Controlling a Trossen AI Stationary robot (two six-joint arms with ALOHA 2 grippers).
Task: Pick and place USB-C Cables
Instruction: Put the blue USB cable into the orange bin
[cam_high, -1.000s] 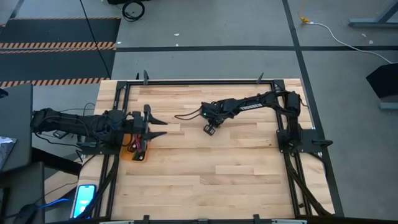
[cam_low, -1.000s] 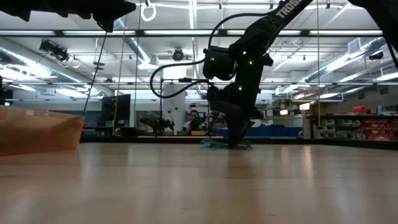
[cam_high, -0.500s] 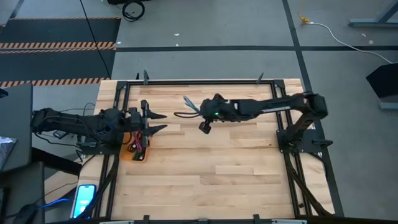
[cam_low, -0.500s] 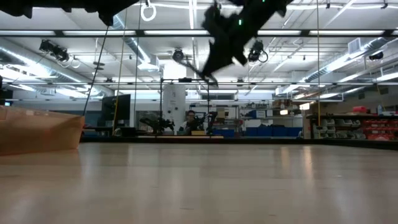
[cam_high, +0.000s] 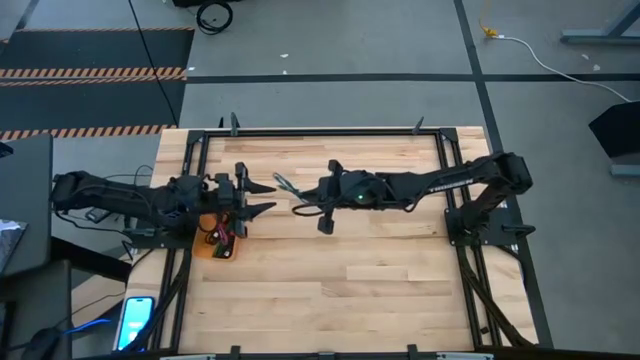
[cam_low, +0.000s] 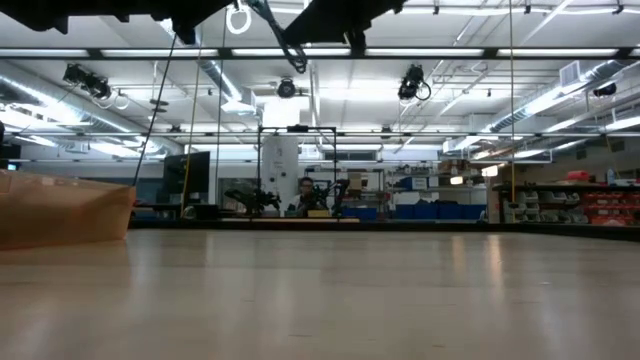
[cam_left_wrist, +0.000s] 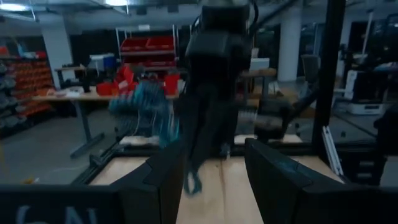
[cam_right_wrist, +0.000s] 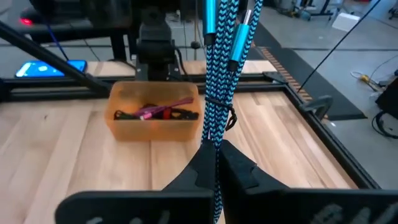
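Note:
My right gripper (cam_high: 303, 196) hangs above the table's middle, shut on a teal-blue braided USB-C cable (cam_right_wrist: 219, 81) that juts past its fingertips (cam_high: 284, 183). An orange bin (cam_right_wrist: 151, 116) sits near the table's left edge (cam_high: 222, 240), with a maroon cable (cam_right_wrist: 163, 108) and a red-and-black one lying inside. My left gripper (cam_high: 268, 197) hovers above the bin's far side, open and holding nothing. It faces the right gripper, and its fingers (cam_left_wrist: 155, 183) are near the teal cable (cam_left_wrist: 146, 112) without touching it. My right gripper pinches the bundled teal cable's near end (cam_right_wrist: 216, 144) between its two fingers. The fingers come nearly level from the table's right, lying along the cable. The bundle sticks out beyond the fingertips toward the bin, its connectors (cam_right_wrist: 239, 40) foremost, lifted clear of the table.
A black frame (cam_high: 320, 130) runs round the wooden table. A phone (cam_high: 135, 318) lies off the near left corner. In the low view the bin (cam_low: 60, 208) shows at the left, and both arms are at the top edge.
My right gripper has risen from the table with the teal cable and swung toward the table's left, toward the bin and my left gripper. It has tipped from pointing down to nearly level. The cable, which lay on the table, is lifted clear.

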